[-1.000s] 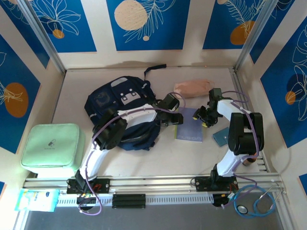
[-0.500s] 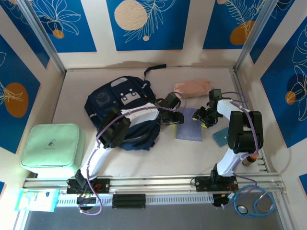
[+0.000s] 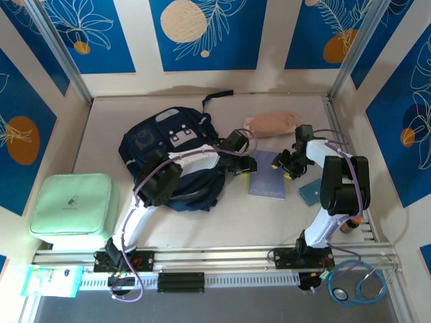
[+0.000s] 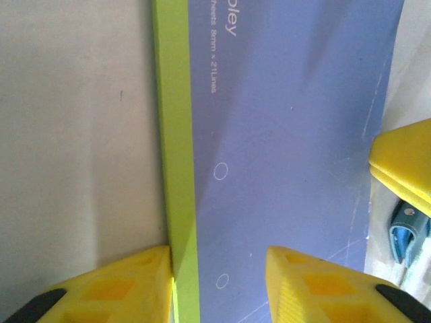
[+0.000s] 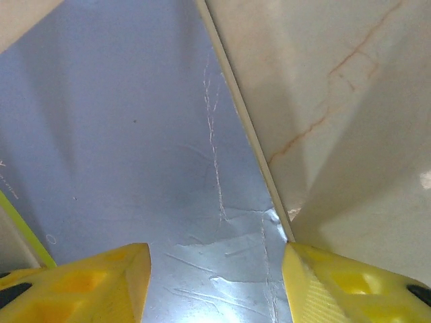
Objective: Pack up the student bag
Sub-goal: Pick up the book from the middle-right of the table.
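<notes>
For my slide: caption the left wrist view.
Left tool straddles the green spine of a purple notebook on the table.

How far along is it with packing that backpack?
Early, it seems. Done: nothing visibly packed in the student bag. In hand: left hand and right hand, both open, flank the purple notebook lying flat. Left: the notebook, pink pouch and small teal book lie outside the bag.
</notes>
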You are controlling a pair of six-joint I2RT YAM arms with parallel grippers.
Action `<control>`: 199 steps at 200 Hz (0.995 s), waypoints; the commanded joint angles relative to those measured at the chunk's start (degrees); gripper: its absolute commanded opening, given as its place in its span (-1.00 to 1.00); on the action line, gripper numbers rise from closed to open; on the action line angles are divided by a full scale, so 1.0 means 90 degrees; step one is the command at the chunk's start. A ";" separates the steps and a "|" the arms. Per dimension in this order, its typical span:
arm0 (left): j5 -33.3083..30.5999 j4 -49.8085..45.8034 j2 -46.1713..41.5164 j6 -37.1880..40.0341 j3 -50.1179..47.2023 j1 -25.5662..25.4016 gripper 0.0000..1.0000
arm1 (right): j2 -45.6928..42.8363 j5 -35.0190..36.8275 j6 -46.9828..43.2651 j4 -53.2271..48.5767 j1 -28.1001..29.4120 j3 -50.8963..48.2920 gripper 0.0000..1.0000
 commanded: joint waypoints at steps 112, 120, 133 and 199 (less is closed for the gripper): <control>0.1118 0.1999 -0.0408 -0.0208 -0.0748 -0.0173 -0.38 | 0.0333 -0.0575 0.0158 -0.0024 0.0168 -0.0191 0.05; 0.1067 0.1872 -0.0356 -0.0201 -0.0669 -0.0173 -0.38 | 0.0328 -0.0569 0.0165 -0.0019 0.0165 -0.0191 0.05; 0.1032 0.1741 -0.0294 -0.0182 -0.0585 -0.0173 -0.36 | 0.0338 -0.0572 0.0172 -0.0024 0.0178 -0.0190 0.04; 0.0840 0.1365 -0.0117 -0.0479 -0.0321 -0.0164 -0.40 | 0.0338 -0.0560 0.0236 -0.0014 0.0193 -0.0220 -0.16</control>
